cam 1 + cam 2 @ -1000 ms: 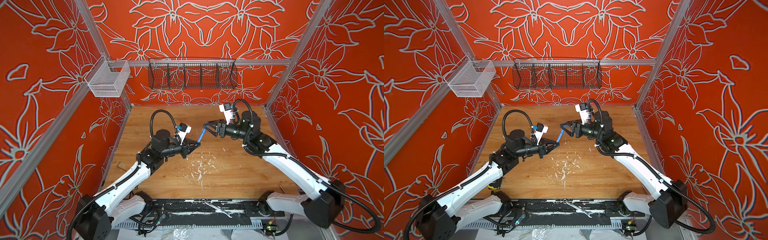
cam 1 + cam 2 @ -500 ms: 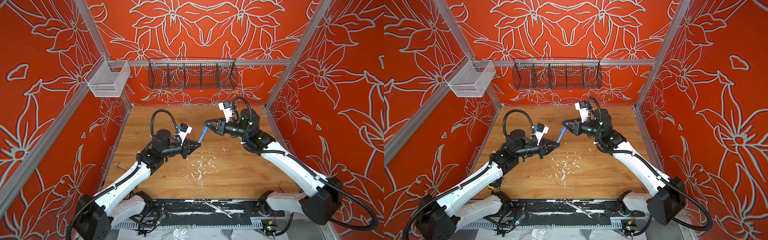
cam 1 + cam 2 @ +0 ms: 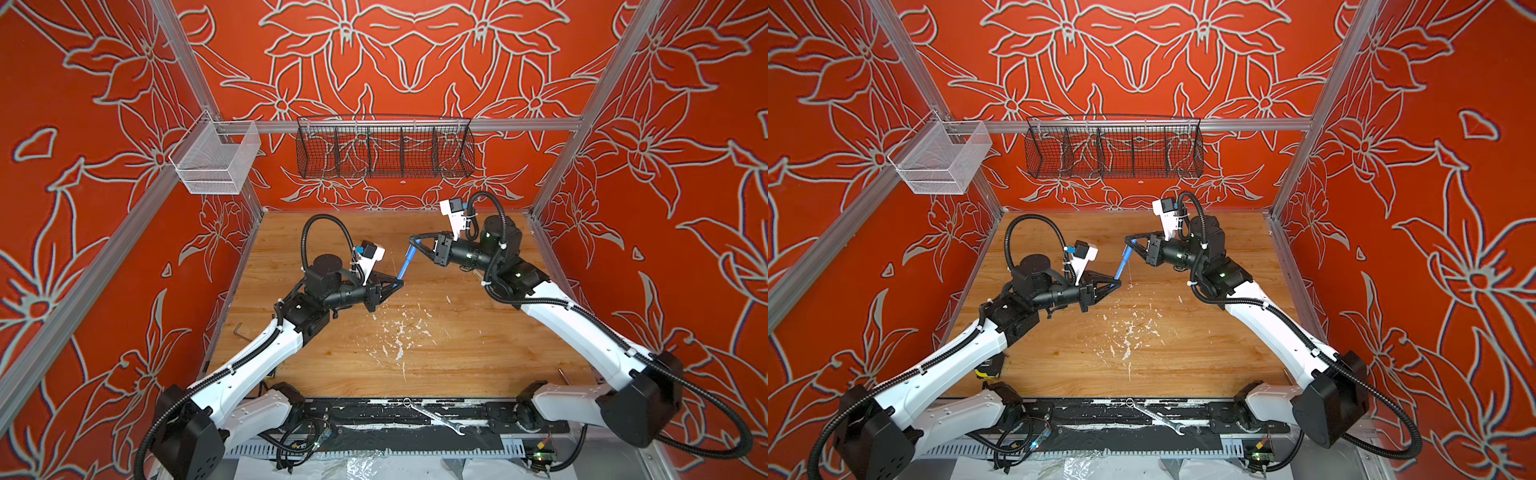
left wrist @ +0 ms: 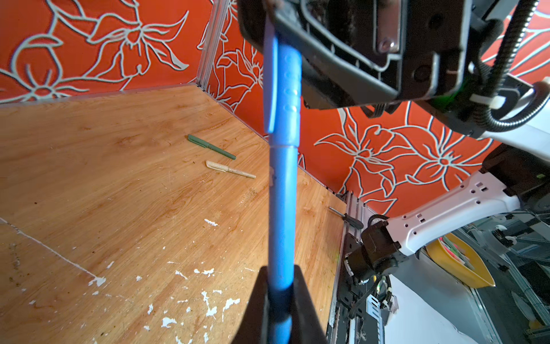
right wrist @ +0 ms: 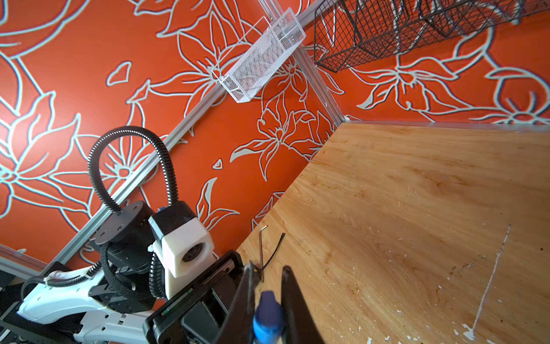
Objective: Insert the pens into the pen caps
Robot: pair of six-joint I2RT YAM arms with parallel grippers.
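The left fingers (image 4: 306, 312) squeeze the low end of the blue pen (image 3: 403, 270), up in the air over the middle of the surface (image 3: 457, 353). The right fingers (image 5: 293, 303), at 1 o'clock from them in a top view, pinch the blue cap (image 3: 410, 251), which looks almost fully on. Next, I think, both must push straight together. The green pen (image 4: 212, 147) and beige pen (image 4: 230, 170) look capped.

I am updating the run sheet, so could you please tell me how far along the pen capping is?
Done, it seems: the green pen and the beige pen lie on the table, each apparently capped. In hand: the left gripper grips the blue pen, and the right gripper is shut on its blue cap, which looks seated. Left: let go and set it down.
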